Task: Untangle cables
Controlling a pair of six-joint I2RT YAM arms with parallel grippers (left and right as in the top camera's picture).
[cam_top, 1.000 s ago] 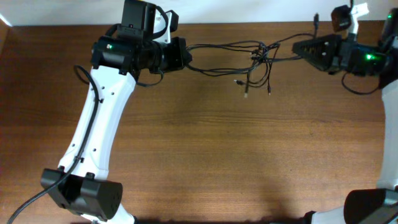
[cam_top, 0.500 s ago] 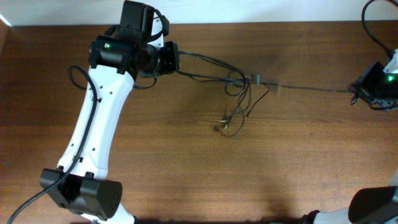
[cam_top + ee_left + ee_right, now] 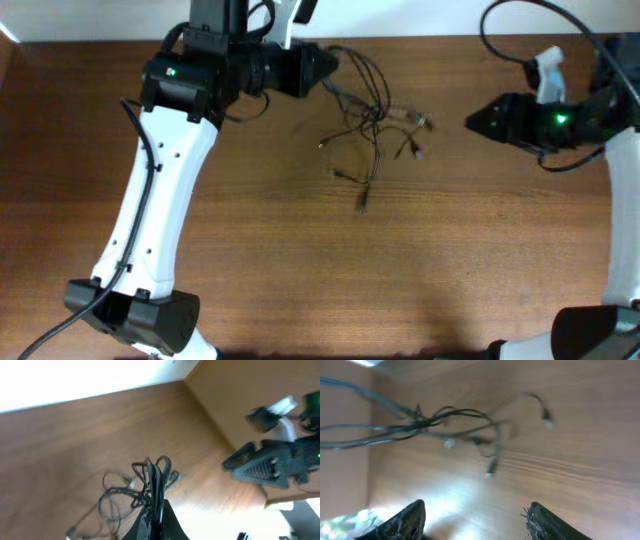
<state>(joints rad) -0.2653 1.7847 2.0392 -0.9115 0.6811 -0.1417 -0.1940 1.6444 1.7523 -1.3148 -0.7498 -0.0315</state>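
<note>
**Gripping cables in left tool, right tool open and empty**

Spanning every view is the brown wood desk. The left arm, white with black joints, runs from the near-left edge up to the far side. The right arm comes in from the right edge, with a green light on its black section.

The left tool sits near the far edge, left of centre, and points right. It is closed tight on the cables. In the left wrist view several black strands run straight into the pinched tip.

The right tool points left toward the bunch and is well apart from it. In the right wrist view its fingers stand wide apart at the bottom corners. Nothing is between them and no strand touches them.

The cables are in the far-centre part of the desk, between the two tools and nearer the left one. Strands lead from the left tool into a tangled knot of loops. From the knot, loose ends fan out toward the near side and the right, with small plugs at the tips. The strands are blurred, so I cannot tell whether the bunch lies on the desk or hangs just above it.
</note>
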